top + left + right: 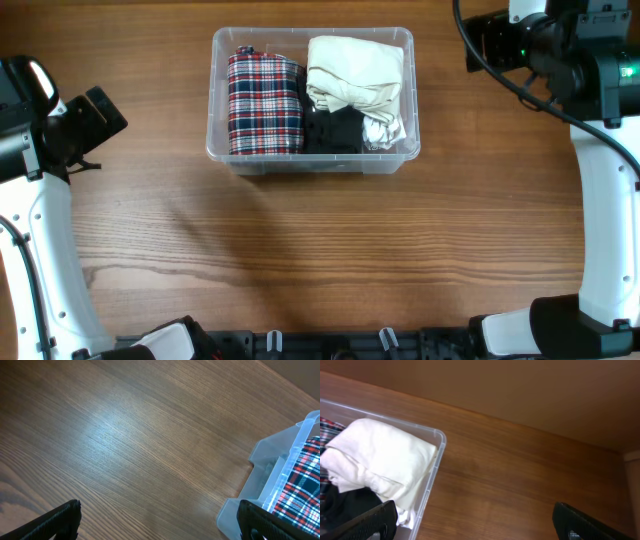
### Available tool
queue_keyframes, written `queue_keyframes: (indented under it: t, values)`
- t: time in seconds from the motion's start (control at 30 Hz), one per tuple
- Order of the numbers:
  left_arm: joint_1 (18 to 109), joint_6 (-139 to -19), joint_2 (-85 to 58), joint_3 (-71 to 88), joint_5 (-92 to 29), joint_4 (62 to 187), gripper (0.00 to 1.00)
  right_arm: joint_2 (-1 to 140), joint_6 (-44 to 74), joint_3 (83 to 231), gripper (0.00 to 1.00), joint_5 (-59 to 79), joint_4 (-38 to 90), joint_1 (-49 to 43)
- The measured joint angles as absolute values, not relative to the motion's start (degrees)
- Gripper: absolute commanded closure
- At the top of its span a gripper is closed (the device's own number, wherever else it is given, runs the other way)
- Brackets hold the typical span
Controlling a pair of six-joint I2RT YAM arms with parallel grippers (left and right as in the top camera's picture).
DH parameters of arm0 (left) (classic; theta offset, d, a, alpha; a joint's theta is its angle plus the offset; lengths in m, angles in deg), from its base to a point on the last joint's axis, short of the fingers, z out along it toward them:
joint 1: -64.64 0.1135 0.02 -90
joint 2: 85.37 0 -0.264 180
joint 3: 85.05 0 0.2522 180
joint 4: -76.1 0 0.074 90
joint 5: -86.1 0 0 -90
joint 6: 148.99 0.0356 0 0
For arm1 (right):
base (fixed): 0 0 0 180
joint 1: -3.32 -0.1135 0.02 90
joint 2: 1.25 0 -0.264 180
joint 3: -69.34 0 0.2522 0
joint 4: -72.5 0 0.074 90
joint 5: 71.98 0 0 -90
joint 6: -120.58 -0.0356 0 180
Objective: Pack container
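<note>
The container (310, 33) looks packed; left gripper (157, 519) and right gripper (475, 520), both spread and empty, do best parked wide over the counter (330, 260), clear of its rim

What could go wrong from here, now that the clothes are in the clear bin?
1. The cream garment looks piled up to about the rim of the container. It might slump over the wall or get in the way of a lid.
2. The left gripper is open and hangs well to the left of the container. A careless swing could nudge the container across the table.
</note>
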State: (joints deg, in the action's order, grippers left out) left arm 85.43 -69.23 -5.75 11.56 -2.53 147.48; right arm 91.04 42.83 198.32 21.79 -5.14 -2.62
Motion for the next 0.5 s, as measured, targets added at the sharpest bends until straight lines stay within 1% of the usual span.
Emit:
queue_keyframes:
  t: [0.5]
  values:
    - [85.4,-69.2,-5.8,11.6,-2.5,147.5,0.0,91.1,42.8,198.2,0.0,23.0,-5.1,-2.6]
